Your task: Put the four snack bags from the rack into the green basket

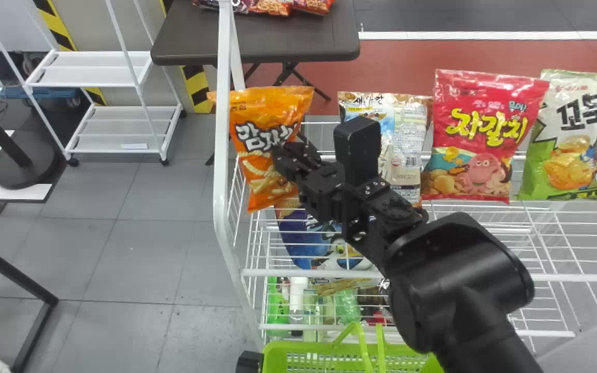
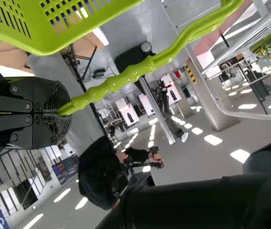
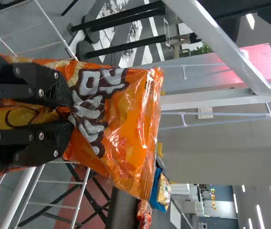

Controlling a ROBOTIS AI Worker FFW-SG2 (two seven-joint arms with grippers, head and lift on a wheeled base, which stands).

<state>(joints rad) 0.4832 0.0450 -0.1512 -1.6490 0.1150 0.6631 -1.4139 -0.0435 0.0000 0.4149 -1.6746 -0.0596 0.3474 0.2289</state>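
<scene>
We see a glossy orange bag (image 1: 290, 103) with white lettering near the white rack's (image 1: 221, 155) left edge; toward its right edge, a red bag (image 1: 490, 98) lettered yellow and a white-and-green bag (image 1: 573, 150) lettered black. Our slotted basket (image 1: 278, 349) is lime green, the counter (image 1: 293, 36) dark brown, the tape (image 1: 196, 85) striped yellow and black.

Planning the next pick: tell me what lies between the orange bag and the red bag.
In the head view, a brown-and-white snack bag stands between the orange bag and the red bag; the right arm partly covers it.
</scene>
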